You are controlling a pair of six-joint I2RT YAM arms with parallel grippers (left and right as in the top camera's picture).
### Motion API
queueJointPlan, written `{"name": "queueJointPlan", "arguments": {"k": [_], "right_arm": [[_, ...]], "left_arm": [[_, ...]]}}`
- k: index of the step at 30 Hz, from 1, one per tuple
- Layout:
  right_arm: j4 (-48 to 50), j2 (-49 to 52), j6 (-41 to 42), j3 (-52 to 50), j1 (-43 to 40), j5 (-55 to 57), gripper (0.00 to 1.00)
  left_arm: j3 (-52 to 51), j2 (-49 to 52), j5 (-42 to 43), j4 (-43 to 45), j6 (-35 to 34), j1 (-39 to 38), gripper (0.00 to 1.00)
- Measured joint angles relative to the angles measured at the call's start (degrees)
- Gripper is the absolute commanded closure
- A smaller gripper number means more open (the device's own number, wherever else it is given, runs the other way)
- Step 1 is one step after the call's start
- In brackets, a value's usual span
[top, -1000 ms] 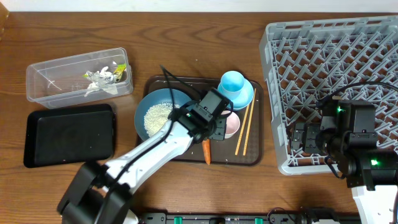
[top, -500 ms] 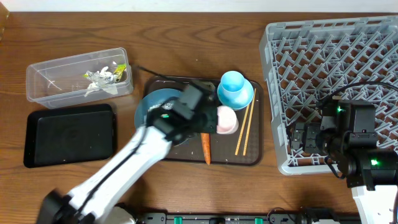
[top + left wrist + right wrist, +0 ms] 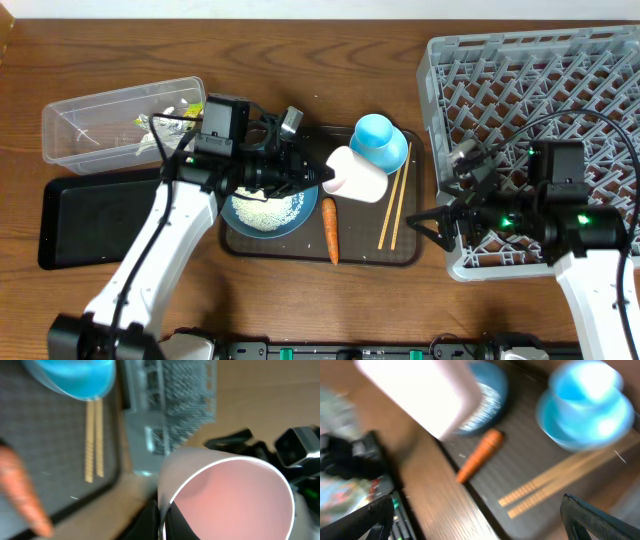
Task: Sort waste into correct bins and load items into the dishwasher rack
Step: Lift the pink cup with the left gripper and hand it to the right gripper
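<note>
One arm reaches sideways, left pincer pinching the pink cup (tipped sideways).

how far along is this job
Done: crumpled wrapper scraps in the clear plastic tub. In hand: left gripper holds the small pale pink cup. Remaining: white rice in the large blue bowl, orange carrot, light-blue cup and saucer, wooden chopsticks; grey lattice rack shows no dishes.

The pale pink cup fills the foreground, with chopsticks, carrot and grey rack behind.
</note>
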Motion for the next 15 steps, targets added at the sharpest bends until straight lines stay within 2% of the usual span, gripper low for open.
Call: {"name": "queueJointPlan", "arguments": {"k": [7, 15], "right_arm": [[4.00, 4.87, -6.99, 0.00, 0.83, -9.64, 0.01], [8.13, 7.74, -8.31, 0.00, 3.98, -11.63, 0.01]], "left_arm": [[0.00, 4.87, 9.40, 0.07, -1.27, -0.59, 0.93], [0.00, 5.11, 12.74, 2.43, -3.34, -1.68, 0.94]]}}
